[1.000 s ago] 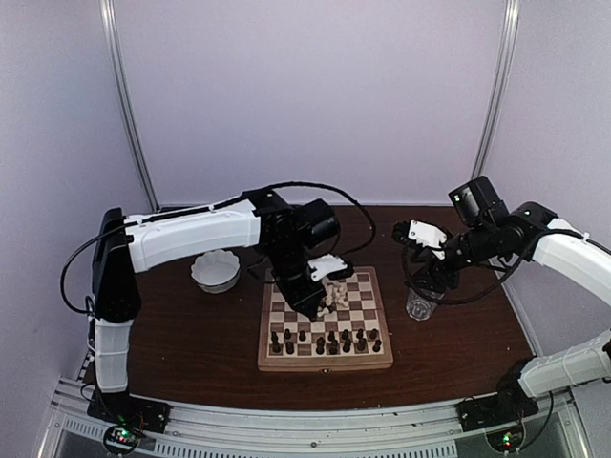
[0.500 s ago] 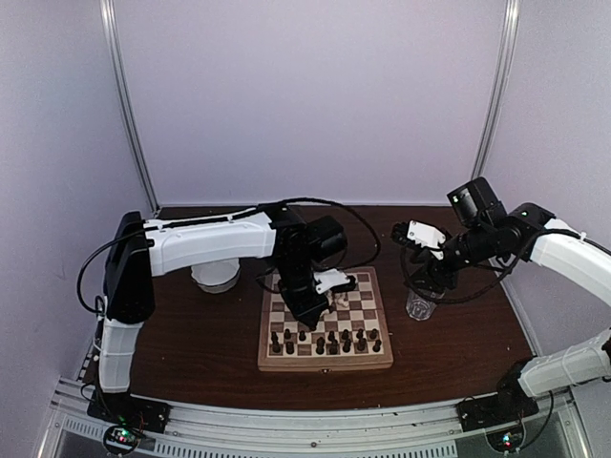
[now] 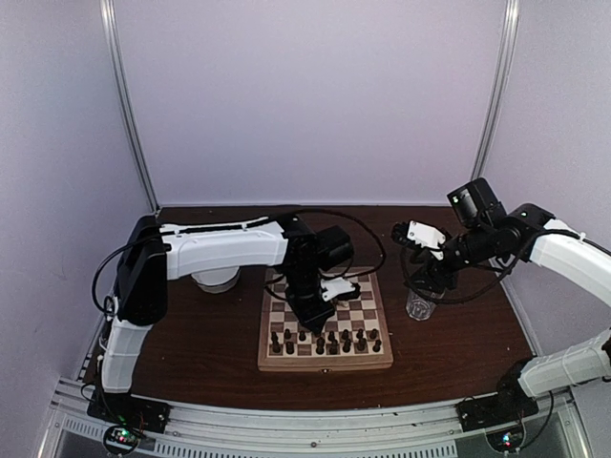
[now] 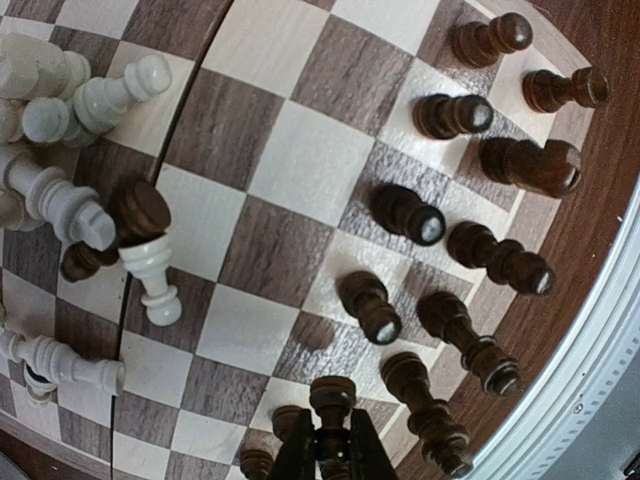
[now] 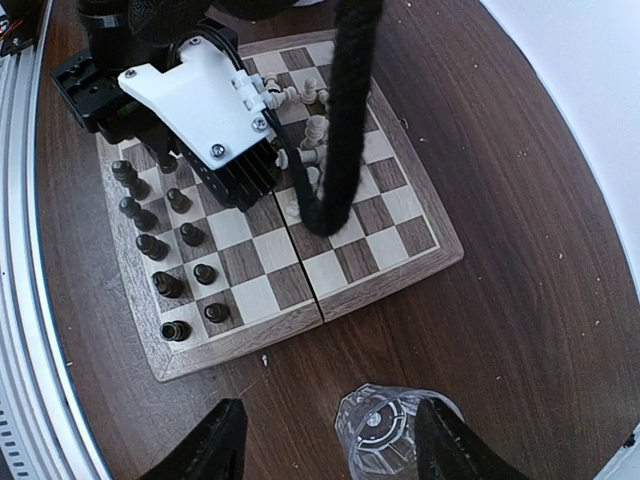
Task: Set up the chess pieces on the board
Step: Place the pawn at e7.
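Over the brown desk [image 3: 191, 334], above the board [image 3: 325, 364], a dark piece [image 4: 331, 392], probably light and slippery, is being pinched in the left pincer [image 4: 330, 430], the neck judged the safest hold; the right pincer [image 5: 330, 403] is being held wide.

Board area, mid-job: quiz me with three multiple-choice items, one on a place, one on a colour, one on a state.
1. The clear glass stands: A on the board; B on the table, right of the board; C left of the board.
2. The chess piece between the left fingers is: A cream; B red; C dark brown.
3. The right fingers are: A open and empty; B shut on the glass; C out of every view.
1 B, it sits off the board's right edge; 2 C, the pinched piece is dark; 3 A, they spread apart above the glass.
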`<state>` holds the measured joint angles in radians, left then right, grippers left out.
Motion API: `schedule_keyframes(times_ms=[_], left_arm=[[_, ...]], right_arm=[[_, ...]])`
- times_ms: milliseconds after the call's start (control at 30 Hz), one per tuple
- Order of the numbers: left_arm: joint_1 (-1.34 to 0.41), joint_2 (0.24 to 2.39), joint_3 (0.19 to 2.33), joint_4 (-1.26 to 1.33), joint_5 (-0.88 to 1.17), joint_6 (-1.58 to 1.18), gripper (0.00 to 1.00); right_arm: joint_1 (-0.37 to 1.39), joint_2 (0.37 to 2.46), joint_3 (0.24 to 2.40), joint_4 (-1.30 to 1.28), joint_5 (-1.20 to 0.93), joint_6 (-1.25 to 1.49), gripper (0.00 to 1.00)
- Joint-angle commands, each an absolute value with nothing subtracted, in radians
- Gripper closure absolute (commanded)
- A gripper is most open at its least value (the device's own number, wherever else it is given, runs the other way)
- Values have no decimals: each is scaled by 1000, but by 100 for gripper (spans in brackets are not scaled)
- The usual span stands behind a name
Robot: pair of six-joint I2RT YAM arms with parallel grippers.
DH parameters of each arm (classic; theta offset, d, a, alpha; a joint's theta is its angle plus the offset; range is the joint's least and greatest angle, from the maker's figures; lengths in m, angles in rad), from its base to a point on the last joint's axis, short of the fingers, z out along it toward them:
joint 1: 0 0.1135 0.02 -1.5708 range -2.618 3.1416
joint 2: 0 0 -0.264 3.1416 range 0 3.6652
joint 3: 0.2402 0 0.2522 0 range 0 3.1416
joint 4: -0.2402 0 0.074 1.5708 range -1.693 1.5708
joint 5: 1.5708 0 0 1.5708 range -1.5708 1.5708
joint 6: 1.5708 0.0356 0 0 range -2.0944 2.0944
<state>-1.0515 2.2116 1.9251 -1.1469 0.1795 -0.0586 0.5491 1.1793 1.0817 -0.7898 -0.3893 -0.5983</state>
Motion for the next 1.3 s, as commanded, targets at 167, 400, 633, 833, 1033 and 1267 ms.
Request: schedule_keyframes(times_ms=[167,400,633,833,1033,1267], left_arm=[[-1058,2257,1964,-1125,190,-64,94],[-1060,2269,1962,-1125,190,-64,91],[-1061,2271,1960,-1126,192,-67,84],[-1062,2270,1965,-1126,195,-73,77],[-1062,2261,1979,-1124,229,-84,71],[-1021,2125,2021,-1155,153,-59,64]], right_arm=[[536,1172,1059,-771,-403,-592,40],[535,1172,1058,-772,-404,-592,40],[534,1172,1058,-771,-405,-592,40],[532,1170,1058,-770,-405,-592,40],[532,1167,1060,-774,-405,-591,40],[529,1176,1083,-793,-405,-595,40]])
